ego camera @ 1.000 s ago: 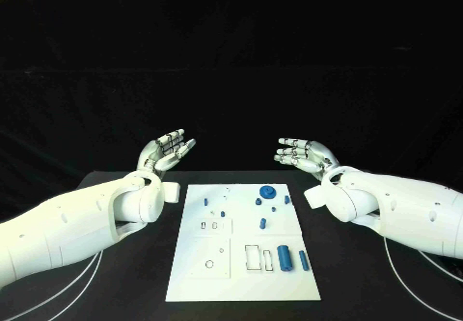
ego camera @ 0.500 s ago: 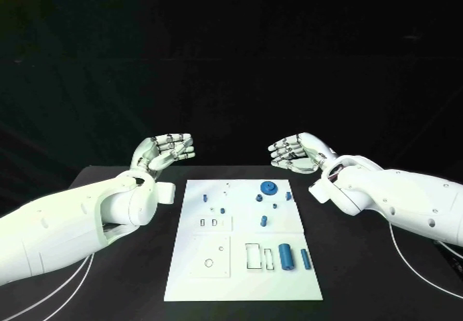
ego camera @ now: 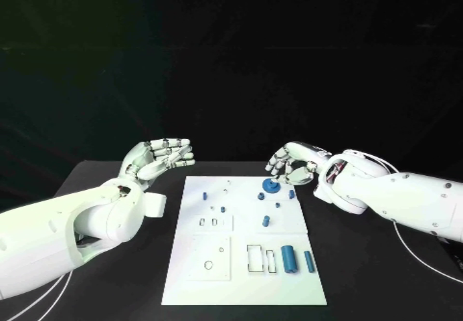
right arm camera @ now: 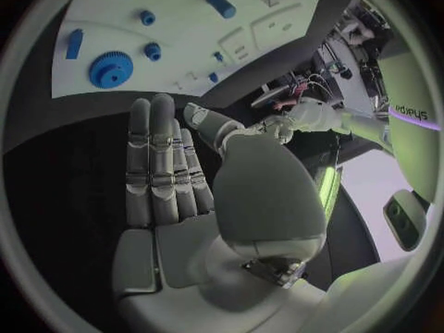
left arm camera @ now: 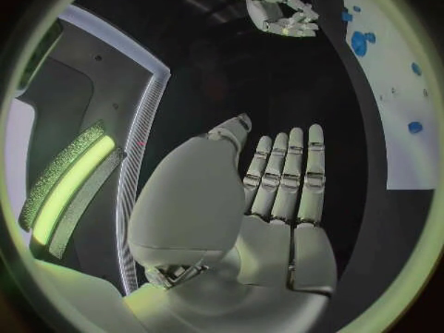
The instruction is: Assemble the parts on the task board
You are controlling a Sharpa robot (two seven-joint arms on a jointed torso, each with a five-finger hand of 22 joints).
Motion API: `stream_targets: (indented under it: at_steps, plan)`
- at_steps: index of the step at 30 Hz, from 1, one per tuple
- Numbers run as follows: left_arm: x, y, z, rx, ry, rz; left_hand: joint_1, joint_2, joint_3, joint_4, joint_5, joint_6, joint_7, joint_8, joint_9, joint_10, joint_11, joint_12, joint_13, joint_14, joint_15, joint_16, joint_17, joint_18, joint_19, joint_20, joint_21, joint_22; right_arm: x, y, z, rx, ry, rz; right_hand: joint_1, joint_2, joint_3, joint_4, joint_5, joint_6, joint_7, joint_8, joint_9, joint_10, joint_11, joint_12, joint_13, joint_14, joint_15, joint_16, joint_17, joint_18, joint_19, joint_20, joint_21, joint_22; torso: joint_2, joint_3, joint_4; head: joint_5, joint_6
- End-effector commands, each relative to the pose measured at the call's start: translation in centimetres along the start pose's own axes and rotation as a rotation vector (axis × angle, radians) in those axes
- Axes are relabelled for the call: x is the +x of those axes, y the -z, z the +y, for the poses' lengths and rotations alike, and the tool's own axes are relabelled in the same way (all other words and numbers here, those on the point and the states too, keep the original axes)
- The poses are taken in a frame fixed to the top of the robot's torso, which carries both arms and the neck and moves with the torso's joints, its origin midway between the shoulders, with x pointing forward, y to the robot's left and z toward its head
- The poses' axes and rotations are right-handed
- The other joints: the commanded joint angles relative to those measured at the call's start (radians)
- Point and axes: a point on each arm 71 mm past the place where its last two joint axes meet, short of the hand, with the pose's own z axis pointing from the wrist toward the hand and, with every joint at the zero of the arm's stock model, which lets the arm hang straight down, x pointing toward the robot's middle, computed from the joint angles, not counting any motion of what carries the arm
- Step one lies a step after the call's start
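The white task board (ego camera: 241, 267) lies in the middle of the black table. A blue gear (ego camera: 271, 185) sits near its far edge, with several small blue parts round it. A thick blue cylinder (ego camera: 288, 258) and a thin blue peg (ego camera: 310, 261) lie at the near right. My right hand (ego camera: 292, 164) hovers just behind the gear with its fingers bent down and holds nothing. In the right wrist view the fingers (right arm camera: 157, 163) point towards the gear (right arm camera: 111, 69). My left hand (ego camera: 160, 155) is raised beyond the board's far left corner, holding nothing, palm (left arm camera: 277, 222) bare.
White cut-out blocks with slots (ego camera: 211, 224) and a round hole (ego camera: 209, 265) sit in the board's left half. Bare black table (ego camera: 386, 281) lies on either side. The left wrist view shows the right hand (left arm camera: 277, 7) above the board's edge (left arm camera: 398, 148).
My right hand has come down and in towards the gear, its fingers bending downward. The left hand's fingers have bent forward and it has risen slightly. The camera has shifted.
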Motion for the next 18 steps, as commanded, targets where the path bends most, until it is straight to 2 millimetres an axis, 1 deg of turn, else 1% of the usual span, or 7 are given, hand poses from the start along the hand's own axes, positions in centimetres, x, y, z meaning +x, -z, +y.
stream_targets:
  at_steps: [1, 2, 3, 4, 8, 12, 18]
  plan:
    - [0.7, 0.4, -0.6, 0.016, 0.012, 0.069, -0.004, -0.012, 0.008, 0.0, -0.005, 0.003, 0.02, 0.0, 0.001, 0.006, 0.0, -0.005, -0.002, -0.011, 0.001, -0.007, 0.002, 0.013, 0.002, 0.0, 0.003, -0.002, 0.6, -0.1, 0.2, 0.018, 0.202, 0.078, -0.005, -0.016, 0.01, 0.015, 0.002, 0.007, -0.003, -0.011, 0.011, 0.002, -0.006, -0.004, 0.014, 0.036, -0.005, 0.195, 0.186, 0.016, 0.01, -0.006, 0.068, 0.052, 0.027, -0.0058, 0.0103, -0.009, 0.001]
    - [0.8, 0.5, -0.7, 0.017, 0.013, 0.072, -0.004, -0.012, 0.009, 0.0, -0.005, 0.003, 0.02, 0.0, 0.001, 0.006, 0.0, -0.006, -0.002, -0.013, 0.001, -0.008, 0.002, 0.013, 0.003, 0.0, 0.003, -0.001, 0.6, -0.1, 0.3, 0.02, 0.217, 0.082, -0.015, -0.025, 0.016, 0.024, 0.003, 0.008, -0.002, -0.013, 0.018, -0.006, -0.005, -0.001, 0.022, 0.045, -0.003, 0.33, 0.315, 0.018, 0.015, -0.006, 0.096, 0.074, 0.029, -0.0064, 0.0111, -0.01, 0.001]
    - [0.8, 0.6, -0.8, 0.019, 0.014, 0.075, -0.004, -0.012, 0.009, 0.0, -0.005, 0.003, 0.02, 0.0, 0.001, 0.006, 0.0, -0.006, -0.002, -0.013, 0.001, -0.008, 0.002, 0.013, 0.003, 0.0, 0.003, -0.001, 0.7, -0.2, 0.4, 0.023, 0.234, 0.086, -0.018, -0.029, 0.021, 0.029, 0.005, 0.01, -0.003, -0.013, 0.023, -0.013, -0.005, -0.001, 0.026, 0.049, -0.003, 0.407, 0.389, 0.013, 0.025, -0.004, 0.127, 0.11, 0.033, -0.0072, 0.0128, -0.012, 0.002]
    - [0.8, 0.7, -0.9, 0.02, 0.015, 0.078, -0.005, -0.012, 0.01, 0.0, -0.006, 0.003, 0.02, 0.0, 0.001, 0.005, 0.0, -0.007, -0.002, -0.015, 0.001, -0.009, 0.002, 0.013, 0.004, 0.0, 0.004, -0.001, 0.7, -0.2, 0.5, 0.025, 0.248, 0.089, -0.022, -0.035, 0.026, 0.034, 0.008, 0.011, -0.005, -0.013, 0.029, -0.023, -0.004, -0.002, 0.031, 0.059, -0.003, 0.517, 0.499, -0.002, 0.065, -0.003, 0.217, 0.224, 0.036, -0.0079, 0.0139, -0.013, 0.003]
    - [1.0, 0.9, -1.4, 0.025, 0.02, 0.088, -0.005, -0.013, 0.01, 0.0, -0.006, 0.003, 0.02, 0.0, 0.001, 0.005, 0.0, -0.007, -0.002, -0.016, 0.002, -0.01, 0.002, 0.013, 0.004, 0.0, 0.004, -0.001, 1.0, -0.5, 0.9, 0.031, 0.284, 0.097, -0.03, -0.053, 0.037, 0.054, 0.012, 0.008, -0.004, -0.013, 0.056, -0.051, -0.001, 0.001, 0.054, 0.066, 0.0, 0.721, 0.699, -0.034, 0.137, 0.007, 0.407, 0.468, 0.05, -0.0095, 0.0169, -0.017, 0.004]
    - [1.3, 1.0, -1.6, 0.027, 0.024, 0.097, -0.006, -0.013, 0.01, 0.0, -0.006, 0.002, 0.021, -0.001, 0.001, 0.005, 0.001, -0.008, -0.002, -0.018, 0.002, -0.011, 0.003, 0.013, 0.005, 0.0, 0.005, -0.001, 1.2, -0.8, 1.2, 0.033, 0.3, 0.102, -0.032, -0.057, 0.039, 0.064, 0.018, 0.006, -0.004, -0.013, 0.068, -0.059, 0.002, 0.002, 0.065, 0.072, 0.002, 0.786, 0.766, -0.044, 0.16, 0.011, 0.47, 0.552, 0.06, -0.0125, 0.0181, -0.023, 0.005]
    - [1.5, 0.9, -1.7, 0.025, 0.026, 0.103, -0.006, -0.013, 0.011, 0.0, -0.006, 0.002, 0.022, -0.001, 0.001, 0.004, 0.001, -0.009, -0.002, -0.019, 0.002, -0.012, 0.003, 0.013, 0.006, 0.0, 0.005, -0.001, 1.6, -1.2, 1.4, 0.038, 0.31, 0.11, -0.036, -0.058, 0.04, 0.071, 0.019, 0.002, -0.003, -0.014, 0.075, -0.064, 0.003, 0.002, 0.072, 0.074, 0.004, 0.812, 0.793, -0.049, 0.169, 0.013, 0.498, 0.588, 0.068, -0.0165, 0.0211, -0.025, 0.005]
